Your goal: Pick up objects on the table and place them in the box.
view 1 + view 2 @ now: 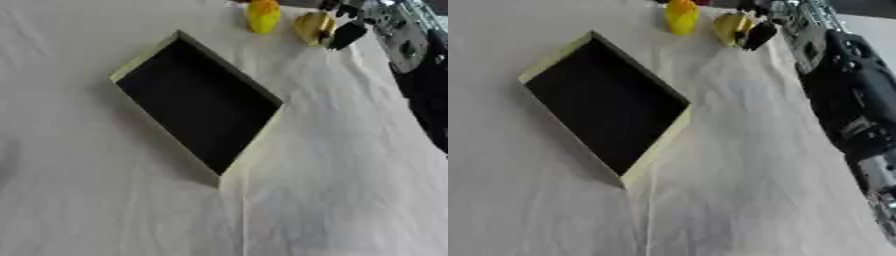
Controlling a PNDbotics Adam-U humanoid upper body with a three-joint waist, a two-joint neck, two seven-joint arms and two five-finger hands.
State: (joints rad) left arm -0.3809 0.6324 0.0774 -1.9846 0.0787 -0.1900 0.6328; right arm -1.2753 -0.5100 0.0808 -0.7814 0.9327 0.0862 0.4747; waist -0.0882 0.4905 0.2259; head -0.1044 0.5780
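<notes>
An open box [140, 59] with a black inside and a pale rim lies askew on the white cloth, left of centre, with nothing in it. Two yellow objects sit at the far edge: a bright yellow-orange one [262, 16] and, to its right, a duller rounded yellow one [311, 27]. My right hand [346, 34] reaches in from the upper right. Its black thumb lies against the right side of the dull yellow object, and its fingers stand apart beyond the far side of it. The right arm [842, 90] runs down the right edge. The left hand does not show.
White wrinkled cloth [332, 165] covers the table all round the box. A dark red object is cut off by the top edge beside the bright yellow one.
</notes>
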